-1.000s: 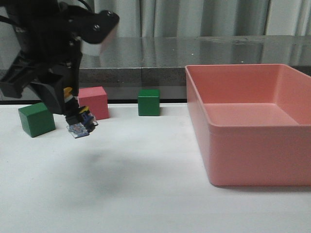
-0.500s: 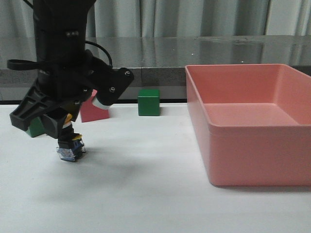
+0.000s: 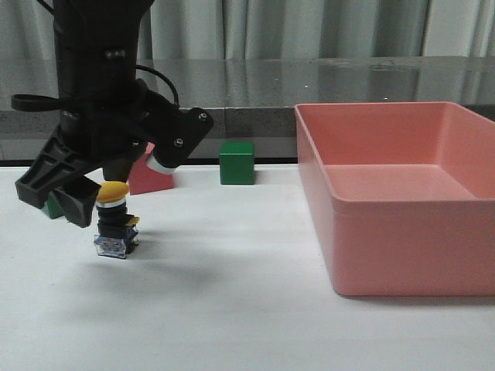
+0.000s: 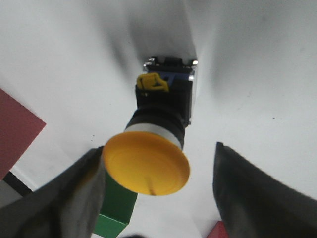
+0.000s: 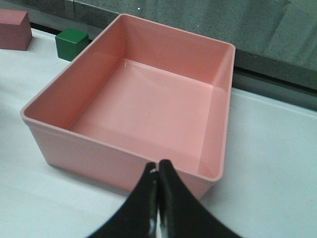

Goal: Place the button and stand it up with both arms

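Observation:
The button (image 3: pixel 114 226) stands upright on the white table, yellow cap on top and blue-and-clear base down. My left gripper (image 3: pixel 100 205) hangs over it, open, with its fingers either side of the cap. In the left wrist view the cap (image 4: pixel 146 162) lies between the two dark fingers (image 4: pixel 74 198); the left one is right beside the cap and the right one stands well apart. My right gripper (image 5: pixel 158 169) is shut and empty, just in front of the pink bin's near wall; it does not show in the front view.
A large pink bin (image 3: pixel 410 247) fills the right side, also in the right wrist view (image 5: pixel 54 99). A green cube (image 3: pixel 237 162) sits at the back centre. A pink cube (image 3: pixel 151 179) and a second green cube (image 3: pixel 51 207) are partly hidden behind the left arm.
The left arm came down with the button, set it on the table on its base, then opened its jaws. The yellow cap now shows.

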`<state>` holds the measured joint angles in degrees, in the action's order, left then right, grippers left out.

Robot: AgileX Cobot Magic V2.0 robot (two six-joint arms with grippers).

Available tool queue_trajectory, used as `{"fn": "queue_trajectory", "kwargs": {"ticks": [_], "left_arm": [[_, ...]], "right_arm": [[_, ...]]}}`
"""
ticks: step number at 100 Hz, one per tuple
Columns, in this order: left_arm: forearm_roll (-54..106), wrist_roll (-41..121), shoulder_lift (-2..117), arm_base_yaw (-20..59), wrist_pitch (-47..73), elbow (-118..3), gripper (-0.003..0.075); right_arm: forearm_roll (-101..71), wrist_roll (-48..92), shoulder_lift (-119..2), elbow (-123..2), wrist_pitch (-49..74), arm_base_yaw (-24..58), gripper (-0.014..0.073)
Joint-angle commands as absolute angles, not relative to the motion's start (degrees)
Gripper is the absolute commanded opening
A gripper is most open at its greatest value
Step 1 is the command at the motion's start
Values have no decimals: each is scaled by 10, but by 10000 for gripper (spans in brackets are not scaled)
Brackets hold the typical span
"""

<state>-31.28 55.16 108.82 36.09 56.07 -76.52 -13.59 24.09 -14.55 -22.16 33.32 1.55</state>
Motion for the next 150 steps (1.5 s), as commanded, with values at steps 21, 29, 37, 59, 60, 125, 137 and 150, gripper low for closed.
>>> {"fn": "queue_trajectory", "kwargs": {"ticks": [21, 29, 37, 59, 60, 125, 137, 150], "left_arm": [[-328, 524, 991, 365, 643, -781, 433], [-324, 483, 956, 359, 674, -781, 358], [-310, 418, 913, 347, 701, -781, 211], [-148, 346, 780, 268, 666, -777, -20], [-141, 346, 775, 262, 659, -777, -20], [168, 346, 352, 215, 106, -265, -20], [206, 346, 313, 215, 21, -183, -20], [274, 346, 300, 215, -47, -125, -20]], "right_arm": [[-143, 241, -149, -236, 288, 14, -76], [-143, 241, -149, -236, 288, 14, -76], [-143, 241, -149, -236, 288, 14, -76], [-143, 241, -149, -236, 288, 14, -76], [-143, 241, -149, -236, 288, 14, -76], [-143, 241, -149, -236, 302, 14, -76], [-143, 241, -149, -236, 302, 14, -76], [-143, 241, -149, -236, 302, 14, -76]]}}
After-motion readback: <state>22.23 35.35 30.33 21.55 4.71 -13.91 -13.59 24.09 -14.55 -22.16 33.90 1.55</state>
